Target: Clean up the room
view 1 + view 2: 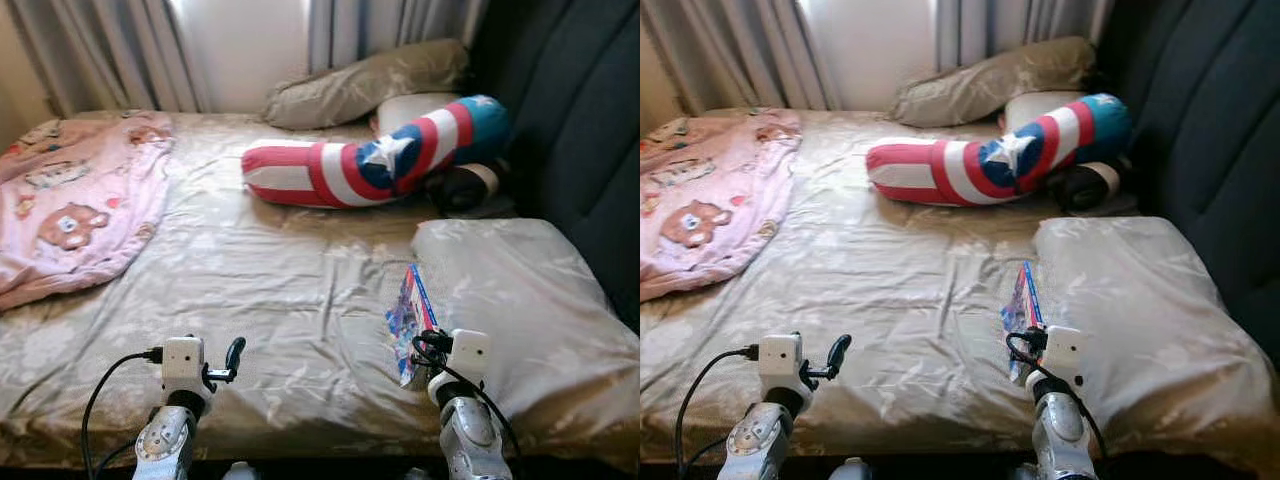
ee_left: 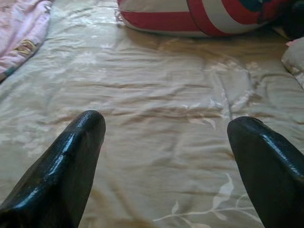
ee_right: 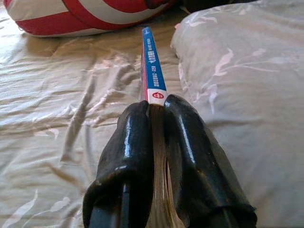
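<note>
One thin book (image 3: 153, 71) (glossy spine), claw-pinched

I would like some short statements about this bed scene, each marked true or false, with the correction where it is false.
1. The right gripper has its jaws shut on a thin book. True.
2. The left gripper holds the pink blanket. False: its jaws stand open over the bare bedsheet, and the pink blanket lies apart, at the bed's left side.
3. The striped bolster with a star lies across the bed beyond the book. True.
4. The book lies flat on top of the pillow. False: it stands on edge beside the large pillow, spine upward.
5. Curtains hang behind the bed. True.
</note>
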